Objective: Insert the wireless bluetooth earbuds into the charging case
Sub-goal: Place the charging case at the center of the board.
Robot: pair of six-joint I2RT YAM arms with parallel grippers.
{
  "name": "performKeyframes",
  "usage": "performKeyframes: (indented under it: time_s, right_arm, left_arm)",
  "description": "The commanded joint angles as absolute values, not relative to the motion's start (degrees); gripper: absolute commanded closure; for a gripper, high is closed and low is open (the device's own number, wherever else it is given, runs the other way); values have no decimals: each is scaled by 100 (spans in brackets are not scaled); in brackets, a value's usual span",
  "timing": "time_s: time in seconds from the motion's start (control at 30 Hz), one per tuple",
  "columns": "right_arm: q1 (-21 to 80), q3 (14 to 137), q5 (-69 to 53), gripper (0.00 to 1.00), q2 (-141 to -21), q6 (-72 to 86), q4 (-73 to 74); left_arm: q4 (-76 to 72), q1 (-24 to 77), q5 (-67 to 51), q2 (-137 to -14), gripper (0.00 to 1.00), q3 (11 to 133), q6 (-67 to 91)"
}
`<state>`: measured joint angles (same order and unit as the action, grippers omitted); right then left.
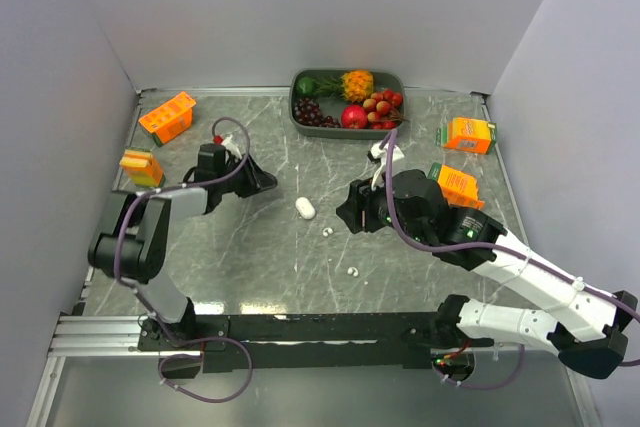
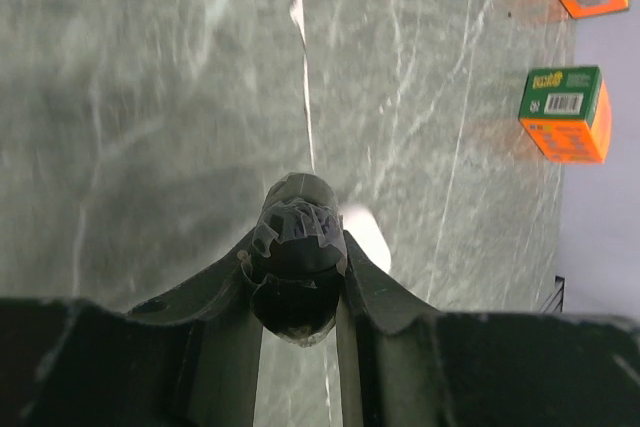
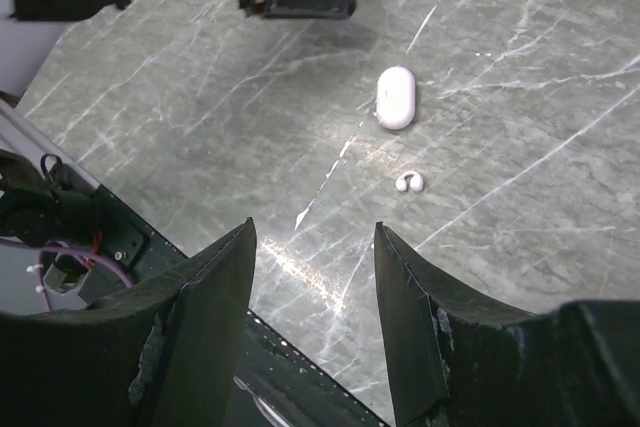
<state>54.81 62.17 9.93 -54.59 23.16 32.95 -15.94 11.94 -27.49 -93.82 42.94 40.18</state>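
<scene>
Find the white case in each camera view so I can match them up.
Top view: white case mid-table, between the arms.
Left wrist: probably the white blur just past the left gripper.
Right wrist: upper middle.
Shared landmark: the left gripper, seen in all three.

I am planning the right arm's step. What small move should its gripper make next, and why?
Probably ease the right gripper forward and down over the white earbud. The gripper stands open and empty, and that bud lies loose on the table ahead of it, apart from the white case.
</scene>
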Motion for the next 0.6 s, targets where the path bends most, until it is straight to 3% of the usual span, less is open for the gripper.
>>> performKeyframes:
  time_s: [0.0, 0.2, 0.3, 0.57]
  right_arm:
    - [5370, 6187, 800, 41, -5396, 2241, 3050]
    - [5282, 6161, 721, 41, -5388, 2197, 3050]
    - [5247, 6187, 668, 41, -5370, 2197, 3067]
    - [5212, 6161, 624, 41, -5300, 2215, 3076]
  left_arm:
    - [-1653, 1046, -3190, -10000, 99, 4947, 3947]
    - [-1047, 958, -3208, -10695, 97, 5528, 3718]
    - [-888, 932, -3208, -10845, 92, 5642, 3674]
    - [-475, 835, -3077, -10951, 63, 5563, 3542]
